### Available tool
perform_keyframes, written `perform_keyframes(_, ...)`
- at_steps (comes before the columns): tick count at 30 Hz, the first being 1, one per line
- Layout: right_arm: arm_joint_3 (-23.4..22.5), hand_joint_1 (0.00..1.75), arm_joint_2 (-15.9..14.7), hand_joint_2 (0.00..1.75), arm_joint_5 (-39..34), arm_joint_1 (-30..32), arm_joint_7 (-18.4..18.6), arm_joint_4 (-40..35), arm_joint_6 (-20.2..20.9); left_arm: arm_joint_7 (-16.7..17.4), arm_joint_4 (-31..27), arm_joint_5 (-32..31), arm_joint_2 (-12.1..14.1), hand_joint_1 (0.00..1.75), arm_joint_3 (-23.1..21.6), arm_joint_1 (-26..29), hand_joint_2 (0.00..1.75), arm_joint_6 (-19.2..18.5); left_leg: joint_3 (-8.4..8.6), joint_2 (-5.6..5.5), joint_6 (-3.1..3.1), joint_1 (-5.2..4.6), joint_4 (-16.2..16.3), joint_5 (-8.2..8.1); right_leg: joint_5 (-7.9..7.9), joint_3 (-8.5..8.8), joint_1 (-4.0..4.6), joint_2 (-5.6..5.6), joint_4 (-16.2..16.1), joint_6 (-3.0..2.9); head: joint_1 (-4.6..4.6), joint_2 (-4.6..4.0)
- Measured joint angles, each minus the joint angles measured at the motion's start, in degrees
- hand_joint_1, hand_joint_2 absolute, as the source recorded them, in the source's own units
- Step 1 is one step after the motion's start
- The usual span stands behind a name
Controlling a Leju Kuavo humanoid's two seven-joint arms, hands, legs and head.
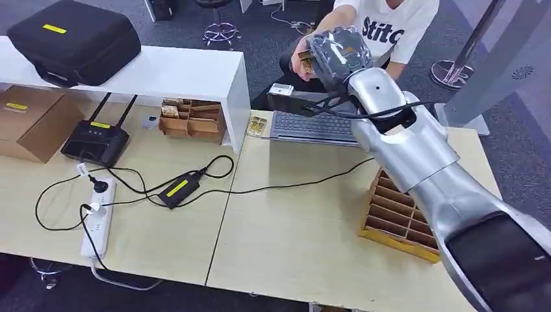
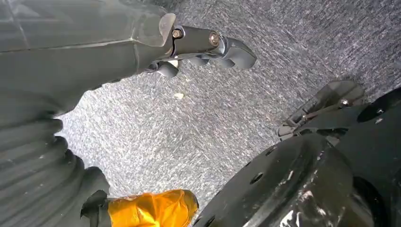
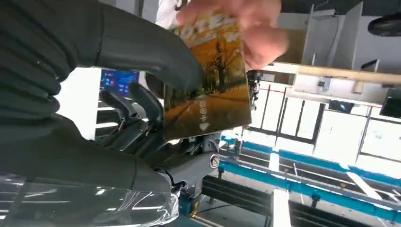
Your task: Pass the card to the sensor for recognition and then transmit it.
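My right hand (image 1: 339, 53), under a clear plastic cover, reaches out over the far edge of the table toward a seated person in a white shirt (image 1: 390, 26). It releases a card (image 3: 213, 90) printed with an autumn tree scene from between thumb (image 3: 156, 52) and fingers. The person's hand (image 3: 257, 33) grips the card's far end. In the head view the card (image 1: 307, 64) peeks out beside that hand. A small white sensor box (image 1: 281, 90) sits behind the keyboard. My left hand (image 2: 208, 45) hangs over grey carpet, fingers apart, holding nothing.
A grey keyboard (image 1: 315, 127) lies under my right arm, with a small stack of cards (image 1: 257, 125) to its left. A yellow divided tray (image 1: 396, 218) sits at the right edge. A cardboard sorter (image 1: 192, 119), router (image 1: 97, 140), power strip (image 1: 97, 218) and cables occupy the left.
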Motion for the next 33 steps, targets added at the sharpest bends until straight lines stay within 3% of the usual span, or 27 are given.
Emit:
perform_keyframes(5,2.86,0.0,0.46,1.75,0.96,0.08,0.22,1.03,3.58,0.09,0.0,0.41,0.0,0.0,0.02,0.08,1.75,0.17,-0.01,-0.01,0.0,0.02,0.0,0.0,-0.01,-0.01,0.01,-0.01,0.0,-0.01,0.02,0.0)
perform_keyframes(25,6.73,0.0,0.35,1.75,-1.02,0.15,-0.83,3.76,4.11,0.09,0.0,1.14,0.02,0.0,0.02,0.41,1.75,0.18,0.0,0.0,0.0,0.01,0.0,0.0,-0.01,-0.03,0.01,0.01,-0.01,-0.01,0.02,0.0)
perform_keyframes(29,6.73,0.0,-0.83,1.75,-2.87,0.16,-0.92,2.55,2.84,0.04,0.0,1.46,0.02,0.0,0.02,0.61,1.75,0.24,0.0,0.0,0.0,0.01,0.0,0.0,0.0,-0.03,0.01,0.0,-0.01,0.0,0.0,0.0)
perform_keyframes(33,5.75,0.0,-4.37,1.75,-5.33,0.25,-0.76,-2.35,0.15,-0.11,0.0,1.99,0.02,0.0,0.02,0.78,1.75,0.59,-0.02,-0.03,0.01,0.0,0.02,-0.01,0.0,-0.03,0.0,-0.03,-0.06,0.0,0.02,0.0)
